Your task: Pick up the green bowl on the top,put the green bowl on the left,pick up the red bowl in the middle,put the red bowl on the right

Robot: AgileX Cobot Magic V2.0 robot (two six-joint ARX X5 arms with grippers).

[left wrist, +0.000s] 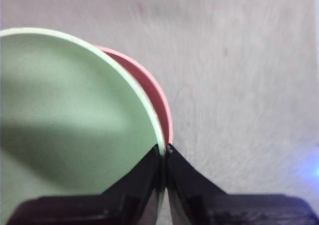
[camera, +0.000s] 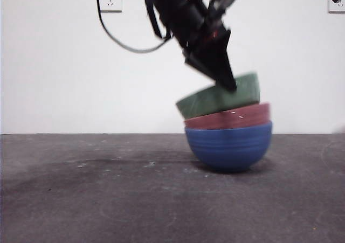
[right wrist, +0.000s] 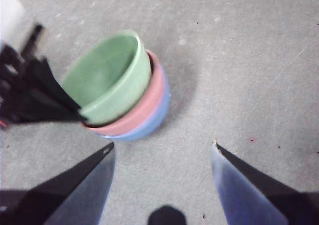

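Your left end effector (camera: 229, 84) comes down from the top centre of the front view and is pinched closed on the rim of the green bowl (camera: 218, 98), one jaw inside the wall and one outside, as the left wrist view shows. The green bowl sits right of centre in the front view, tilted, with its gripped side raised. Its lower side is still nested in the red bowl (camera: 229, 117), which rests in the blue bowl (camera: 229, 146) on the worktop (camera: 108, 200).

The step in hand looks like the lift-off of the top bowl. Raise straight up first, until the low edge clears the red bowl's rim. Only then carry it toward the left of the front view. If you drag sideways too soon, the glossy ridged walls may catch and pull the two lower bowls along or tip them. A rim pinch lets a bowl swing, so move slowly and keep the grip firm.

Your right end effector (right wrist: 162, 150) waits above the worktop with its jaws spread wide and nothing between them.
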